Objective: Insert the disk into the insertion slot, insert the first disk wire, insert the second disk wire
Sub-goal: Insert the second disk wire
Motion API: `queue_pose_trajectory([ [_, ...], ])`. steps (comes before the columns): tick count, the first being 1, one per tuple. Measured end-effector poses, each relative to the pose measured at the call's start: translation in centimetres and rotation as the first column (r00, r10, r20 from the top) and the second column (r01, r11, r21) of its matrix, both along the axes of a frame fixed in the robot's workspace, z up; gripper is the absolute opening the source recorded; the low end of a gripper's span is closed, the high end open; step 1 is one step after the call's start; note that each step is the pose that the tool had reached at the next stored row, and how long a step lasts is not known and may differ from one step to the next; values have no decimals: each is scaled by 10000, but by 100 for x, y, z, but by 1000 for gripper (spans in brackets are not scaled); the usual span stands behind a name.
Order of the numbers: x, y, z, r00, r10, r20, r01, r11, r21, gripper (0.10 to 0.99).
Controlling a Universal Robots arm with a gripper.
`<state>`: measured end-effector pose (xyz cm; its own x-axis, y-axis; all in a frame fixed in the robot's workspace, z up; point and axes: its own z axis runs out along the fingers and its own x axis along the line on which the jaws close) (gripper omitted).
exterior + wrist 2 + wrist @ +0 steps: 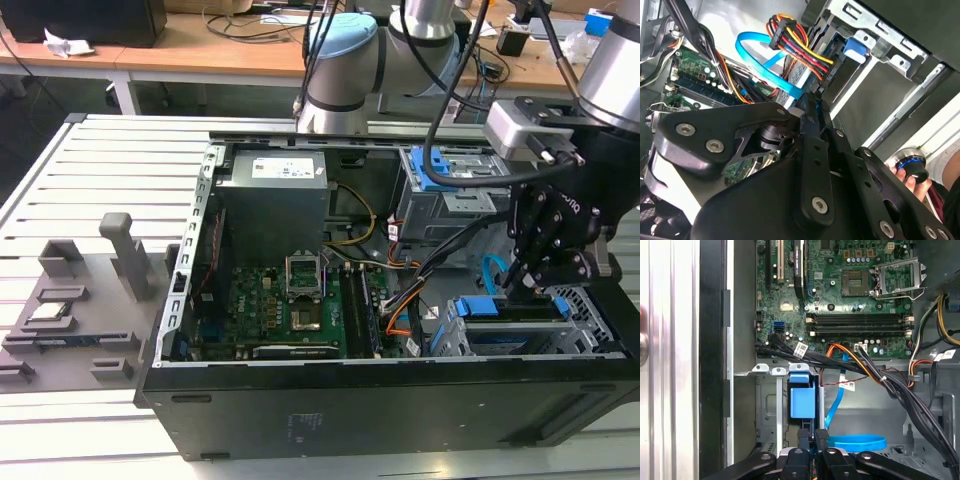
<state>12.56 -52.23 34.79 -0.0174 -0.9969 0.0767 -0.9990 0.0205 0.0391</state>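
Disk (510, 312) in blue frame already seated in the low metal cage (598, 318), directly under the gripper (527, 287). Fingers pressed together on a dark connector there, probably a wire plug; flat blue cable (856, 442) looped just beside, wires seemingly not finished.

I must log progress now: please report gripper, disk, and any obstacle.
Gripper low, just above disk. Disk in insertion slot. Blue cable loops beside gripper; black cable bundle nearby.
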Motion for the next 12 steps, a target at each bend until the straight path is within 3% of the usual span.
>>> queue_pose_trajectory([
  [12,43,5,-53,10000,3,0,-3,10000,30,161],
])
